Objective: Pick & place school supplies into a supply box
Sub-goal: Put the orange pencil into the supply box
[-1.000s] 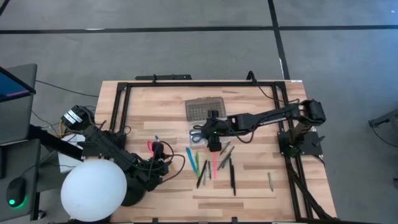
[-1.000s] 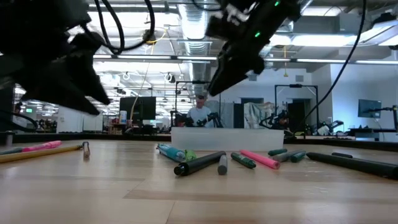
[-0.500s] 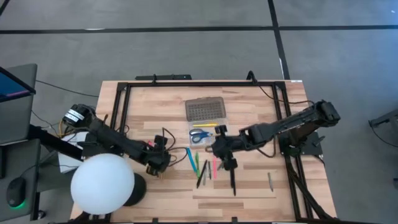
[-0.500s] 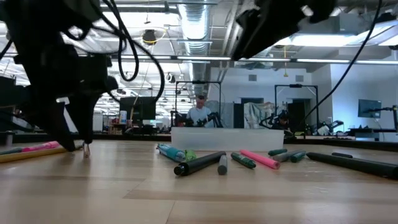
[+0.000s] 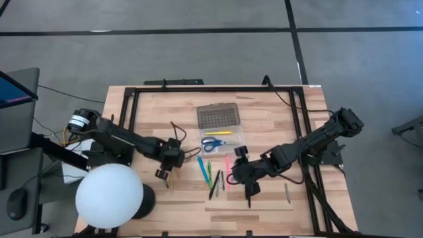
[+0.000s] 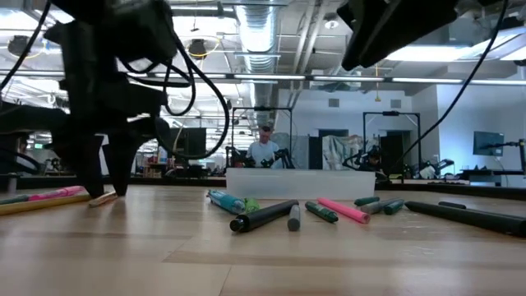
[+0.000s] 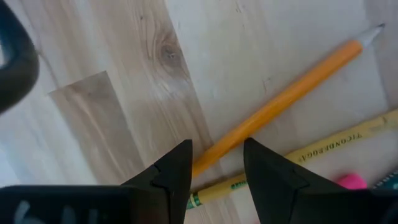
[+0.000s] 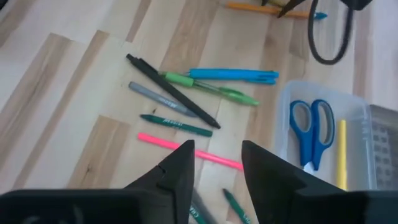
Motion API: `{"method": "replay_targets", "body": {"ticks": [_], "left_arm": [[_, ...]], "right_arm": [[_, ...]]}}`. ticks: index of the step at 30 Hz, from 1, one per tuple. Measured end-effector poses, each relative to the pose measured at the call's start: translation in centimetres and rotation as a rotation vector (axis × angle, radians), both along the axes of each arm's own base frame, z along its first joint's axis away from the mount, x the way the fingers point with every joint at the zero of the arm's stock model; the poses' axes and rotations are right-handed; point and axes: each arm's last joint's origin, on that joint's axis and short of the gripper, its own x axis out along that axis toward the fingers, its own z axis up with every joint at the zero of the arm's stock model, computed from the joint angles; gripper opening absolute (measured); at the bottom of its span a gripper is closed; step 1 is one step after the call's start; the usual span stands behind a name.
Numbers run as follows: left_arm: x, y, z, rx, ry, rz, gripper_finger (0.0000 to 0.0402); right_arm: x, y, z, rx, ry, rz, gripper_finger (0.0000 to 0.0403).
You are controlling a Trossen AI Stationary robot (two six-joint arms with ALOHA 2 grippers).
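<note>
1. Near the centre of the table (image 5: pixel 264 205), a touch toward 12 o'clock, the supply box (image 5: pixel 223 141) is lying open, its grey grid-textured lid (image 5: pixel 219 116) folded flat on the 12 o'clock side of the clear tray.
2. Inside the tray, blue-handled scissors (image 5: pixel 211 143) are lying toward 9 o'clock, and a yellow pencil (image 5: pixel 218 133) is resting along the edge by the lid; the right wrist view is showing both (image 8: pixel 309 132) (image 8: pixel 341 155) in the same tray.
3. At 6 o'clock of the box, loose supplies are lying on the wood: a blue pen (image 5: pixel 201 165), a green pen (image 5: pixel 209 173), a pink pen (image 5: pixel 227 170), and a black pen (image 5: pixel 214 185).
4. A long black marker (image 5: pixel 248 192) is lying toward 5 o'clock of the box, and a small grey-green pen (image 5: pixel 287 192) is sitting well apart toward 4 o'clock.
5. The left gripper (image 5: pixel 163 174) is hanging low at 8 o'clock of the box, its fingers (image 7: pixel 171 171) parted and straddling an orange pencil (image 7: pixel 292 90) without clamping it; a yellow pencil (image 7: pixel 329 144) and a pink pen are lying just beside it.
6. The right gripper (image 5: pixel 249 190) is hovering over the long black marker at 5 o'clock of the box, fingers (image 8: pixel 177 168) spread and holding nothing.
7. A large white sphere (image 5: pixel 109 198) is sitting at the table's 8 o'clock corner.
</note>
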Motion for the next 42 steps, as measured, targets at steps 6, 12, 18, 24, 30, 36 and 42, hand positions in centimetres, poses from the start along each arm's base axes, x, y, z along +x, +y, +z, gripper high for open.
{"method": "replay_targets", "body": {"ticks": [6,12,18,24,30,36,42], "left_arm": [[0.5,1.8,0.0,-0.102,-0.019,0.008,0.0117],[1.2,2.7,0.0,-0.097,-0.087,0.019,0.0088],[2.9,3.5,0.6,-0.044,-0.268,0.035,0.0072],[3.0,3.8,0.8,0.010,-0.290,0.021,0.0068],[2.1,4.1,0.4,0.101,-0.186,0.042,0.0068],[1.6,4.1,1.2,0.091,-0.047,0.074,0.0068],[1.1,4.1,1.8,0.091,0.051,0.081,0.0068]], "right_arm": [[-0.6,0.8,-0.4,0.031,0.013,-0.032,0.0118],[-1.2,2.0,-0.4,0.007,-0.009,-0.023,0.0118],[-1.6,2.7,-0.4,0.013,-0.026,-0.045,0.0118],[-1.8,3.1,-0.4,0.040,-0.026,-0.067,0.0118],[-2.0,3.3,-0.4,0.040,-0.026,-0.061,0.0118],[-1.9,3.1,-0.4,0.022,-0.037,-0.075,0.0118],[-1.6,2.7,-0.4,0.018,-0.038,-0.087,0.0118]]}}
